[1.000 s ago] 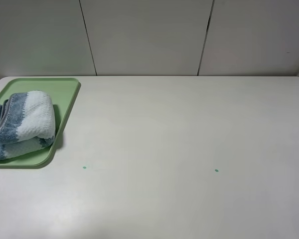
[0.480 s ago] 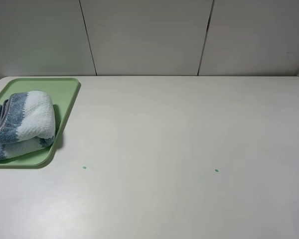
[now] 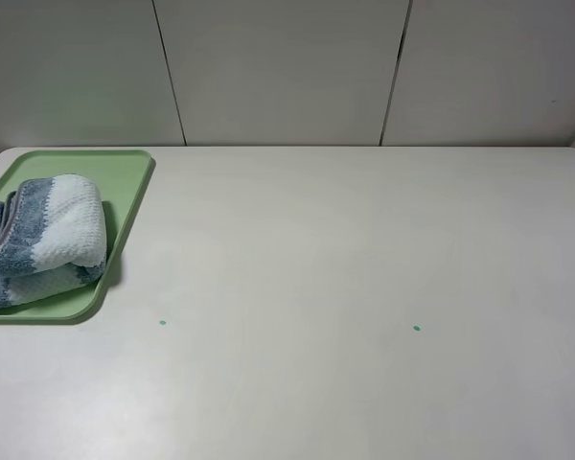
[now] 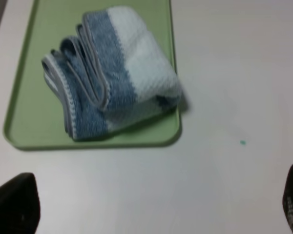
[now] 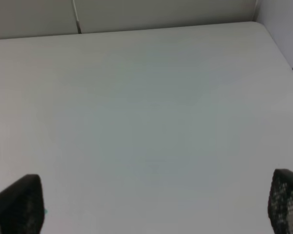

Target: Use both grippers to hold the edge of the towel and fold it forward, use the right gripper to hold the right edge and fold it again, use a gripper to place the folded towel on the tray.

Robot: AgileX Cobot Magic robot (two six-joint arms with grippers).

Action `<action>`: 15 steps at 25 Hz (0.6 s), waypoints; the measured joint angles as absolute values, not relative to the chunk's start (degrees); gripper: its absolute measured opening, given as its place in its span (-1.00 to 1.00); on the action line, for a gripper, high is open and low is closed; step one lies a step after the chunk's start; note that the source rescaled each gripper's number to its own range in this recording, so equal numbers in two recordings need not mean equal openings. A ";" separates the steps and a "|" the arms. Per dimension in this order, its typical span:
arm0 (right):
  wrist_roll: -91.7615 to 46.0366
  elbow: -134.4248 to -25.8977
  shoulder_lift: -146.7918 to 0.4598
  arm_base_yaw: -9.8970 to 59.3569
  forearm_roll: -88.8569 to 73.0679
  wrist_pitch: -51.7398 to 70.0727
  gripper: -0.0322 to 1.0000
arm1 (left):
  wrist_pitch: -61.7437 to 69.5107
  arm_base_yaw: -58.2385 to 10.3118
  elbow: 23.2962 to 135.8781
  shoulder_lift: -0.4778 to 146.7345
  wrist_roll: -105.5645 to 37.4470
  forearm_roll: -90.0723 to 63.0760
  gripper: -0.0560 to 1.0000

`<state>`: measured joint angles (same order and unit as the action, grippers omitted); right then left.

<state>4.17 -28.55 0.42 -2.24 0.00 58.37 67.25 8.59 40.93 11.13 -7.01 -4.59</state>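
Folded striped towel point(image 3: 40, 240) lying on the light-green tray point(image 3: 125, 177), at about ten o'clock on the white table point(image 3: 345, 249), one corner close to the tray's right rim. Left gripper point(image 4: 151, 204) hanging above bare table near the tray, jaws spread wide and empty. Right gripper point(image 5: 151, 204) over bare table well apart from the towel, jaws likewise wide and empty. Placing step apparently done; nothing more needed beyond keeping both arms clear.
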 joint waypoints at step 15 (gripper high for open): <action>4.17 -28.55 0.42 -2.24 0.00 58.37 1.00 | 60.60 0.82 27.88 -0.10 -4.53 -3.44 1.00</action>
